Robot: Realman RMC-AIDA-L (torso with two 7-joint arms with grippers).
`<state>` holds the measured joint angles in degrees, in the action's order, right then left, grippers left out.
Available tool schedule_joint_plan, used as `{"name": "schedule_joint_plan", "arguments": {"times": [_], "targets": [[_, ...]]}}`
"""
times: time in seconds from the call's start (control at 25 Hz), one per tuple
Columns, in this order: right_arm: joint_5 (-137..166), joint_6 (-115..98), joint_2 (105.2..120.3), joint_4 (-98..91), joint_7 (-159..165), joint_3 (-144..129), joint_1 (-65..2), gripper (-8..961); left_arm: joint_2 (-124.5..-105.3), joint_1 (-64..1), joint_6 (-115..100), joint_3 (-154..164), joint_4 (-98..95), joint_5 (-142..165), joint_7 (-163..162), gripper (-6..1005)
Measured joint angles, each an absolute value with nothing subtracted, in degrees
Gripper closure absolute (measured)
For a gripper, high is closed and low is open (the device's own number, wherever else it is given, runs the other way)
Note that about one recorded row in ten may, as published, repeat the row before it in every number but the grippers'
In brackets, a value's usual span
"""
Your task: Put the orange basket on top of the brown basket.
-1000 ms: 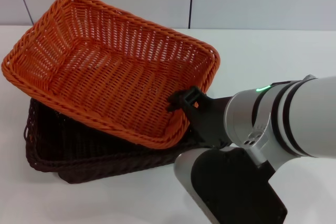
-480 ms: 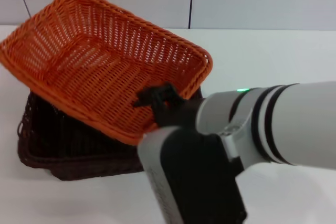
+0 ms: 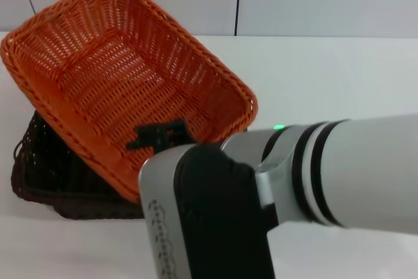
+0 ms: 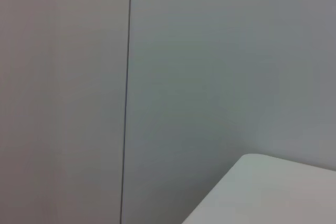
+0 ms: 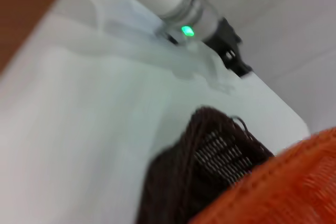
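Your right arm reaches across low in front, its right gripper [image 3: 157, 136] part open at the near rim of the one orange basket [image 3: 124, 76], tilted up beyond it over the one brown basket [image 3: 46, 174] underneath.

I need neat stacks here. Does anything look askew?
Yes. The orange basket sits tilted and rotated over the brown basket, far rim raised, not nested square. The right gripper is at its near rim. The left gripper is out of view.
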<state>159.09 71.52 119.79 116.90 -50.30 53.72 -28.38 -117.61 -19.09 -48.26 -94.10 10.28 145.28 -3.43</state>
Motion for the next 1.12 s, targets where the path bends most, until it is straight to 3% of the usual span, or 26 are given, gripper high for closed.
{"name": "schedule_joint_plan", "arguments": {"times": [0.2,0.4,0.56,0.88,1.12], "targets": [[157.57,65.98,119.44,117.02,-47.94,52.82,-27.6,288,-117.48,-19.13,-48.27,-94.22,10.28,145.28,-3.42,208],[166.15,44.38,119.19,112.91,-39.71,56.24,-23.02,288,-117.46,-19.09,-48.28,-94.22,10.3,145.28,-3.43,208],[166.97,21.24,119.06,102.99,-26.59,65.03,-19.14,288,-117.6,-19.07,-48.59,-94.22,10.47,145.36,-3.43,208],[163.09,-34.17,119.2,78.46,-18.11,64.64,-4.41,288,-117.69,-19.09,-49.09,-94.18,10.96,145.7,-3.43,208],[146.46,-65.89,119.24,53.68,-13.0,60.15,-3.07,288,-117.77,-19.63,-49.04,-93.57,11.0,145.75,-3.43,208]]}}
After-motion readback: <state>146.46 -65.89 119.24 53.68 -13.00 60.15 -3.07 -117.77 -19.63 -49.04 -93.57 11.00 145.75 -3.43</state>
